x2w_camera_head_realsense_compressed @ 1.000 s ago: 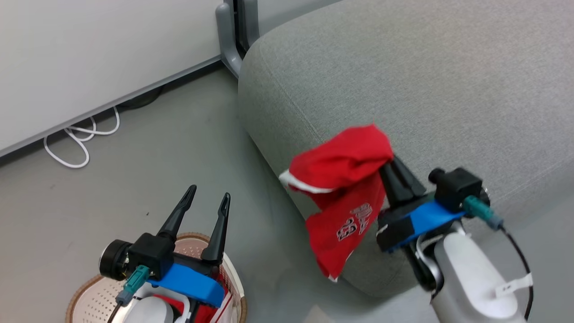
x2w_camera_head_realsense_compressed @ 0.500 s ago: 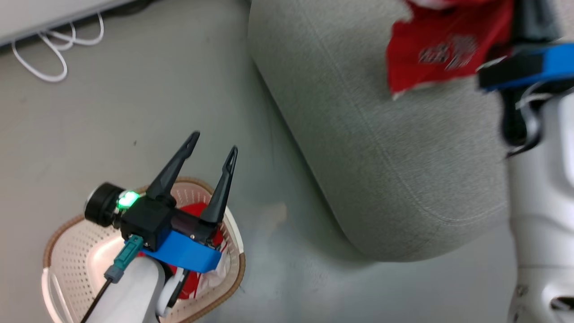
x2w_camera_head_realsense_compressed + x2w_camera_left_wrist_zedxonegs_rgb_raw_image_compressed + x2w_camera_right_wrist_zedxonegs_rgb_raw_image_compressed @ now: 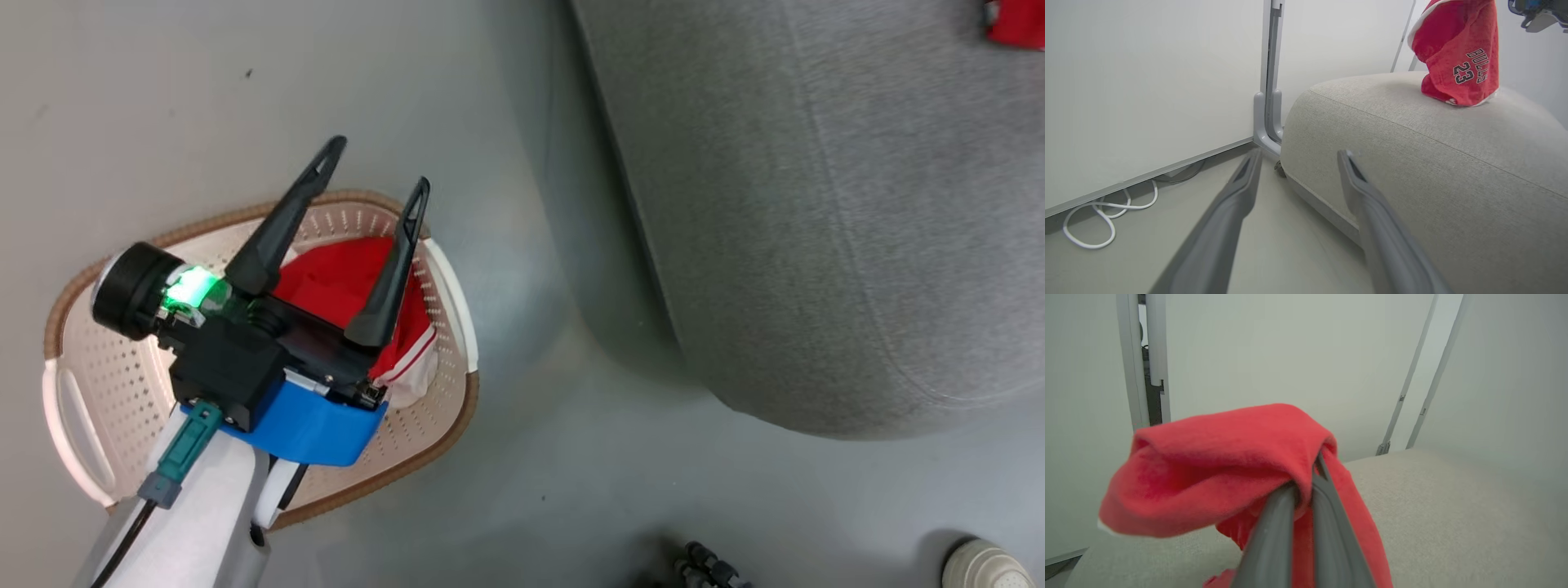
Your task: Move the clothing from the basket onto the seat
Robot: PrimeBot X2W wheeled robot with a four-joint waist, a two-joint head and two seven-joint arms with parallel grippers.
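The cream basket (image 3: 77,408) with a brown rim stands on the floor at lower left. A red garment with white trim (image 3: 335,282) lies in it. My left gripper (image 3: 378,163) hovers open just above that garment, nothing between its fingers (image 3: 1237,196). The grey seat (image 3: 816,204) takes up the right side. My right gripper (image 3: 1308,486) is shut on a second red garment (image 3: 1216,465). In the left wrist view this garment (image 3: 1461,61) hangs from the right gripper (image 3: 1535,12) and its lower edge reaches the seat's top (image 3: 1433,155).
A white cable (image 3: 1106,220) lies coiled on the floor by the white wall panel. A grey post (image 3: 1267,102) stands behind the seat's corner. A pale shoe (image 3: 984,567) and a dark object (image 3: 702,563) sit at the bottom edge. Grey floor separates basket and seat.
The head camera has tilted down toward the basket, shifting the whole picture. My right gripper has carried its red garment farther over the seat. The left gripper stays open over the basket.
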